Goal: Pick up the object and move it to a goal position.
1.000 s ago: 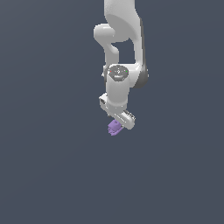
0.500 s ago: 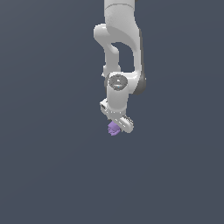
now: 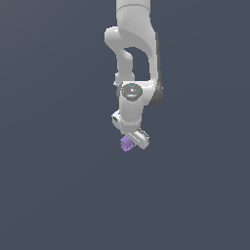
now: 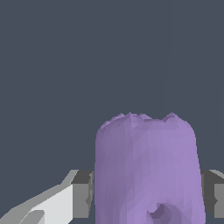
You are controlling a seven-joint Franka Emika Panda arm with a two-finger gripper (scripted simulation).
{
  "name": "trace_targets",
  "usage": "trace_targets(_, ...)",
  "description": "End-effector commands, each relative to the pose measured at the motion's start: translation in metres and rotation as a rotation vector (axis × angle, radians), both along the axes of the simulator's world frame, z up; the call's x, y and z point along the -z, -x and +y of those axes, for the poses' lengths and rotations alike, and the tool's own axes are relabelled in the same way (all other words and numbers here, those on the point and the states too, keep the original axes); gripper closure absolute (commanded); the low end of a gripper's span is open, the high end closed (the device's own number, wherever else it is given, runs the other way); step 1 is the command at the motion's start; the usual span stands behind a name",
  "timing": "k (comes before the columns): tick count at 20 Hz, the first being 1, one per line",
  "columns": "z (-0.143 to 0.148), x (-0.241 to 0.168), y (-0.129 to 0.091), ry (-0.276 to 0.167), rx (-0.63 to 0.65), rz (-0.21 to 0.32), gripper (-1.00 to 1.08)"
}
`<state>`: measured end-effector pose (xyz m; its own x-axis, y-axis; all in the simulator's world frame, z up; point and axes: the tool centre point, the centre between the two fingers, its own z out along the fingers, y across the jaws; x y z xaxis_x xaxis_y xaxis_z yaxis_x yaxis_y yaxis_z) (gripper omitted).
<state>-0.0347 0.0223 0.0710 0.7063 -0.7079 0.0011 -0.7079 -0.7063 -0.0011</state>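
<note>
Hiding its fingertips, gripper [image 3: 131, 143] clamps object [image 3: 127, 143].

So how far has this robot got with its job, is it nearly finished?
The pick-up is still under way: the small light-purple blocky lump sits between the grey finger pads of the white gripper, which looks closed on it in the wrist view. In hand is the grasping. What is left is reaching the goal position, but no goal marker shows in either view, so I cannot say how near it is.
</note>
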Motion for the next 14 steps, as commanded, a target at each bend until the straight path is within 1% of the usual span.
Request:
trace_targets(1,0.0,0.0,0.0,0.0,0.0,0.0,1.08)
trace_targets(8,0.004,-0.015,0.0,0.0,0.0,0.0,1.08)
trace_targets(14,0.013,-0.052,0.001,0.0,0.001,0.0,1.08)
